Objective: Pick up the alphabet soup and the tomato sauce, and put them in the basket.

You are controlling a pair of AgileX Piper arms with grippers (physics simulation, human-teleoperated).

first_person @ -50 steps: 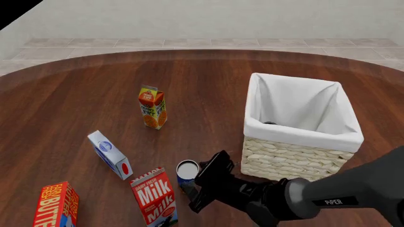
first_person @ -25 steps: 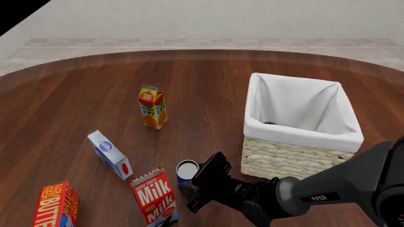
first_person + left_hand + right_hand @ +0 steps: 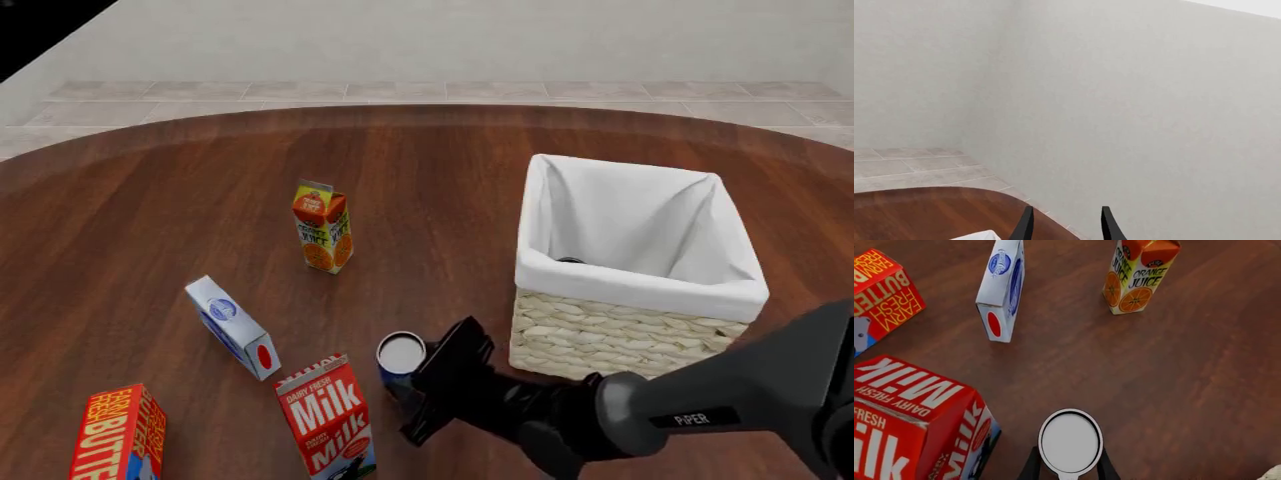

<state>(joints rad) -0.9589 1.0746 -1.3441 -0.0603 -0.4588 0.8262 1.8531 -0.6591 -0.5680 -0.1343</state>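
Alphabet soup (image 3: 399, 355): is standing upright on the wooden table (image 3: 160, 220), just in front of the basket's near left corner and right beside the milk carton; in the right wrist view its pale top (image 3: 1069, 441) is being framed by the two fingertips, one on each side

Right gripper (image 3: 424, 385): is being held low over the table at the can, in front of the basket's near left corner; the dark fingers (image 3: 1031, 465) are lying along both sides of the alphabet soup, apparently closed against it, though actual contact cannot be confirmed

Left gripper (image 3: 1066, 226): is being pointed at the pale wall, away from the basket; its two dark fingertips are being held apart with nothing between them

Basket (image 3: 627, 330): is sitting on the right part of the table, woven sides below, white cloth lining folded over the rim; a small dark rounded shape (image 3: 570, 261) is showing inside at its left wall, too hidden to be named

Tomato sauce: cannot be identified with certainty in any view

Milk carton (image 3: 327, 418): is standing left of the basket's near side, red, touching or nearly touching the can

Orange juice carton (image 3: 322, 227): is standing upright well left of the basket

Blue and white carton (image 3: 234, 327): is lying left of the basket, between the juice and the milk

Butter box (image 3: 118, 436): is being cut off by the frame edge, farthest left of the basket
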